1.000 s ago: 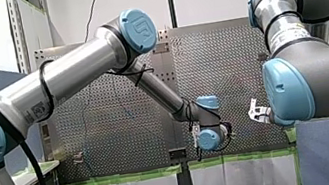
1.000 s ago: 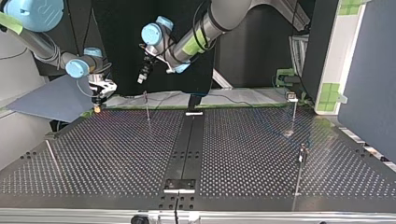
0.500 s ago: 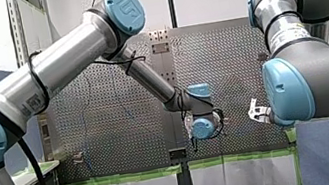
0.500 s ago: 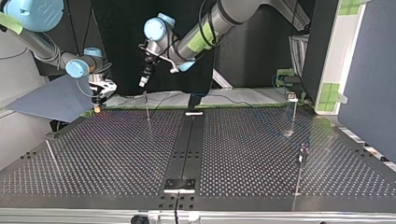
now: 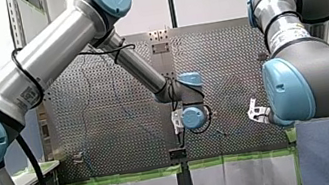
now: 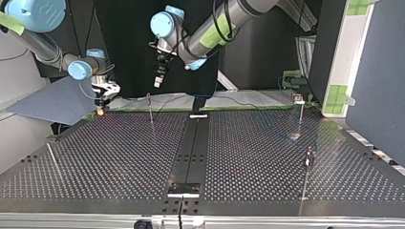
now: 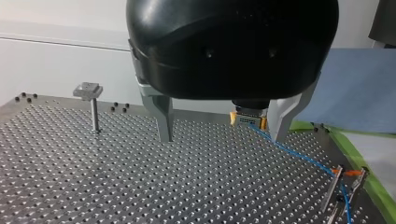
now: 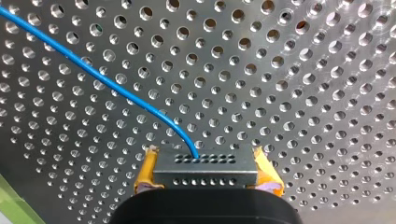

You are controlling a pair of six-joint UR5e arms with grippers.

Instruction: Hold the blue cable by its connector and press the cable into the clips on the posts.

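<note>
Swung toward the top view's right since earlier: black metal-fingered left gripper point(image 7: 220, 137), gaping, empty. Pinched in yellow-padded right gripper point(image 8: 205, 179), over the table: grey perforated connector point(image 8: 205, 163) of thin blue cable point(image 8: 107, 81). Keep cable taut; press squarely into clip on slim metal post point(image 7: 95, 116).

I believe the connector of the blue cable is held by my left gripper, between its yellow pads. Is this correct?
Not quite: my right gripper, not my left, holds the connector of the blue cable between its yellow pads. The right wrist view shows it.
</note>
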